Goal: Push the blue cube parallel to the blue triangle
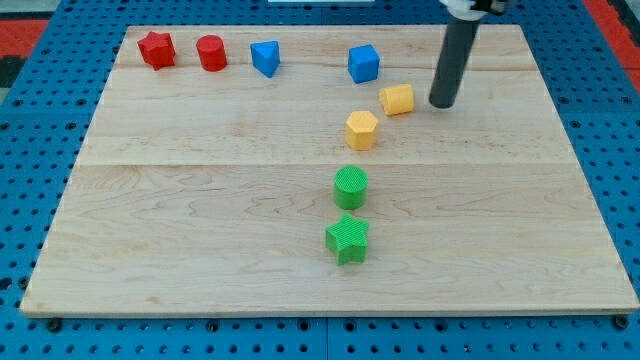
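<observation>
The blue cube (pixel 364 63) sits near the view's top, a little right of centre. The blue triangle (pixel 265 57) sits to its left, at about the same height in the view. My tip (pixel 442 103) rests on the board to the right of the blue cube and slightly lower, clear of it. It stands just right of a yellow block (pixel 397 99), with a small gap.
A red star (pixel 157 48) and a red cylinder (pixel 211 52) sit at the top left. A yellow hexagon (pixel 361 129), a green cylinder (pixel 350 187) and a green star (pixel 348 239) run down the middle. The wooden board (pixel 150 220) lies on a blue pegboard.
</observation>
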Robot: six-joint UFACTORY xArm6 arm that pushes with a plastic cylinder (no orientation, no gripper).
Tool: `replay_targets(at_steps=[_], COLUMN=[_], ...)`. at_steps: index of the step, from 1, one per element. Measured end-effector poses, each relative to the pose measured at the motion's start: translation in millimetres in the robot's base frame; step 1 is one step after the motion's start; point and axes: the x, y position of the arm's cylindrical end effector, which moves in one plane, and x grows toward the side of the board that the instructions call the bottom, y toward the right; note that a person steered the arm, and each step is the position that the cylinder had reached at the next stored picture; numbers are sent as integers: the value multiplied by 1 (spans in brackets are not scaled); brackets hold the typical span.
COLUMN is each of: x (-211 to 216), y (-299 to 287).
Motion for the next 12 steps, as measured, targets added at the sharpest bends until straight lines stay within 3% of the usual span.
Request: replay_targets(at_steps=[3,4,6,9,12], x=[-16,-42,-84,-51,-69], y=[-42,-4,-46,-54,-67])
